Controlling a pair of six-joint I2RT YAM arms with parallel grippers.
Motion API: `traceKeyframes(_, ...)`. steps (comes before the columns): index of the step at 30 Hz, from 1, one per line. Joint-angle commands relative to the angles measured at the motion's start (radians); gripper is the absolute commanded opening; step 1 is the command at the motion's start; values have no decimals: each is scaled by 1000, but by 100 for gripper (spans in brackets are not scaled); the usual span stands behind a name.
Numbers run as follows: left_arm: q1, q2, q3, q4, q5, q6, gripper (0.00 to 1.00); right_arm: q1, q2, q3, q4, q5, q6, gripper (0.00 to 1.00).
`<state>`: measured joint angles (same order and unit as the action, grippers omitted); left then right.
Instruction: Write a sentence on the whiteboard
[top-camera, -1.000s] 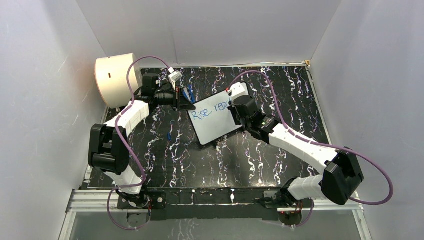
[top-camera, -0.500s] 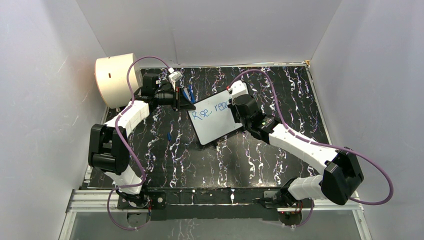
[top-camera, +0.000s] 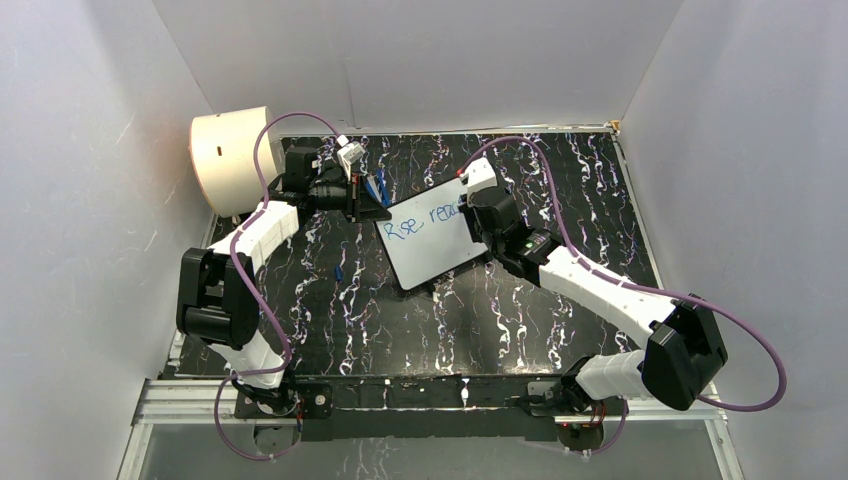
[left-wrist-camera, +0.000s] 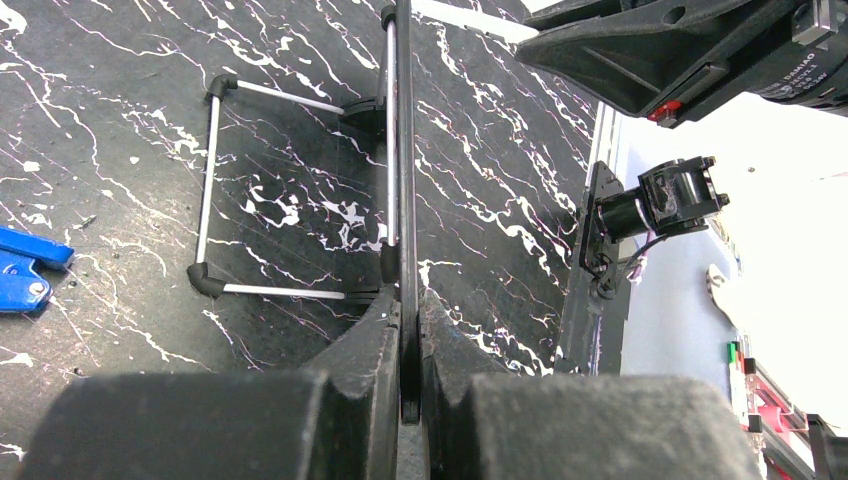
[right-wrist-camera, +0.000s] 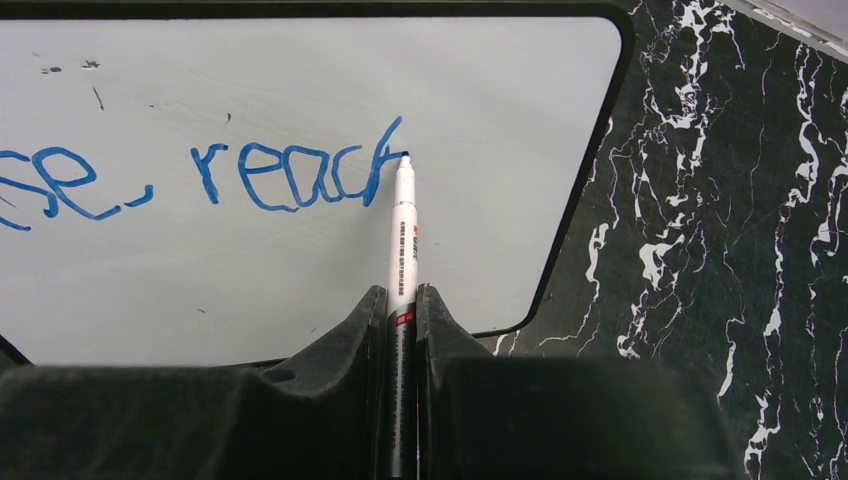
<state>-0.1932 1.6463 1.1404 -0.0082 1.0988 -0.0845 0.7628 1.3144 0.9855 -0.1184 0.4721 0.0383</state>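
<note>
Surface: a black table (top-camera: 520, 320) veined with white, marble-like streaks is seen; small pale specks are scattered on it in the left wrist view.
Room: the table is enclosed by plain white walls (top-camera: 420, 60) at the left, back and right; an aluminium rail (top-camera: 430, 398) runs along the near edge, where both arm bases are bolted.
Whiteboard: the whiteboard (top-camera: 430, 245) is placed at the middle of the table, between the two arms, with its long sides slanted across the top view; its black rim is seen edge-on from the left wrist.
Stand: a thin wire frame (left-wrist-camera: 213, 185) with black corner pieces is joined to the board's back and rests on the table.
Sentence: the sentence (right-wrist-camera: 290, 175) is written in blue along the board's upper part; "Rise reac" can be read, followed by one tall stroke.
Left gripper: the left gripper (left-wrist-camera: 408, 310) is closed on the board's left edge, the rim being pinched between the fingers.
Right gripper: the right gripper (right-wrist-camera: 402, 300) is clamped around a white marker (right-wrist-camera: 403, 225), whose tip is set on the board beside the tall stroke.
Drum: a cream cylinder (top-camera: 235, 155) is stood in the far left corner, against the wall.
Blue item: a small blue object (left-wrist-camera: 25, 265) lies on the table near the stand; what it is cannot be told.
Cables: purple cables (top-camera: 262, 150) are looped above both arms.
</note>
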Motion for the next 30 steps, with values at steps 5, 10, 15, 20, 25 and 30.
traceKeyframes(5, -26, 4, 17, -45, 32, 23, 0, -15, -8, 14, 11, -1, 24, 0)
traceKeyframes(10, -27, -1, 15, -45, 27, 25, 0, -16, -6, 4, -24, -21, 47, 0)
traceKeyframes(15, -26, 0, 16, -45, 29, 23, 0, -16, -7, -1, -50, -34, 60, 0)
traceKeyframes(20, -27, -1, 16, -47, 23, 25, 0, -15, -10, -3, -73, -38, 64, 0)
traceKeyframes(25, -27, 0, 16, -48, 21, 25, 0, -16, -20, -7, -81, -34, 67, 0)
traceKeyframes(30, -27, -3, 17, -49, 20, 26, 0, -16, -31, -16, -79, -22, 68, 0)
